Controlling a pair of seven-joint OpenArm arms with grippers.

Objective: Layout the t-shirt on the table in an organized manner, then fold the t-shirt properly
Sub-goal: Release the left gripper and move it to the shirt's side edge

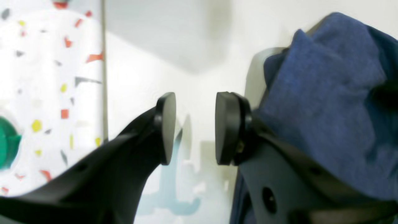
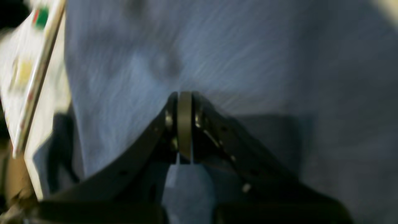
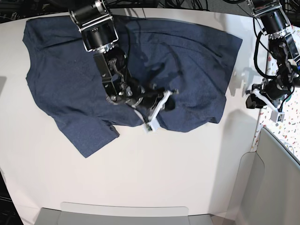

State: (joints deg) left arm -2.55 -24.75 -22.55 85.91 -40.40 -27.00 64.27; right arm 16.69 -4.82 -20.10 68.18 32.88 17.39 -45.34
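Note:
The dark navy t-shirt (image 3: 70,79) lies spread over the far half of the white table (image 3: 164,178), rumpled in the middle with a sleeve sticking out at the lower left. My right gripper (image 3: 169,102) is over the shirt's lower middle. In the blurred right wrist view its pads (image 2: 185,124) are pressed together on a pinch of the t-shirt (image 2: 124,77). My left gripper (image 1: 194,127) stands open over bare table (image 1: 192,46), nothing between its pads. The t-shirt's edge (image 1: 326,109) is bunched just beside its right finger. In the base view the left gripper (image 3: 251,99) is off the shirt's right edge.
A speckled terrazzo strip (image 1: 46,93) runs along the table's edge beside the left gripper, with a green object (image 1: 7,143) on it. Grey panels stand at the front (image 3: 126,213) and at the right (image 3: 276,164). Cables hang at the back.

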